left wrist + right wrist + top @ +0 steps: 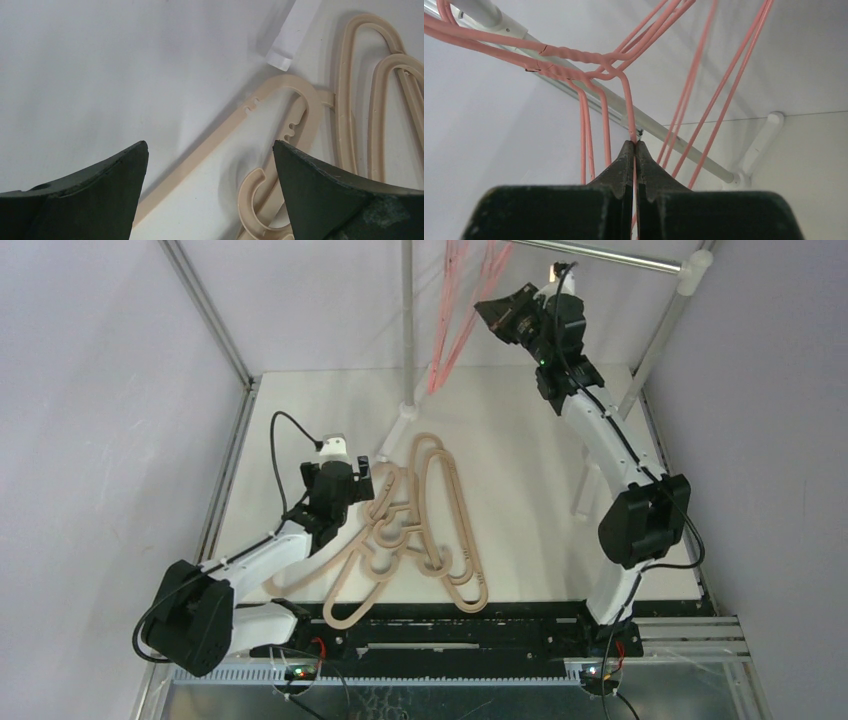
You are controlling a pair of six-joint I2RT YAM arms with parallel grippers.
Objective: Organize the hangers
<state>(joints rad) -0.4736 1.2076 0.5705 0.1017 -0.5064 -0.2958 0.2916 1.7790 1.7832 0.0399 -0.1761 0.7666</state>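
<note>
A white table (520, 440) is shown inside a metal rack (407, 320), whose rail (600, 255) is carried high across the far right corner so that hangers can be hooked over it. A tangled heap of beige hangers (420, 520) is spread flat near the middle of the table, hooks and shoulders interlocked, apparently waiting to be sorted. Several pink wire hangers (440, 360) are hung from the rail above the far edge, their hooks bunched together on it. The right gripper (634, 145) is raised to the rail and pinched tight on the wire of one pink hanger just below its twisted neck, a hold judged to be meant for seating or shifting it on the rail. The left gripper (342, 480) is held low at the heap's left edge, jaws spread wide with nothing between them, likely poised for a beige hanger. No brand, label or writing can be read anywhere.
</note>
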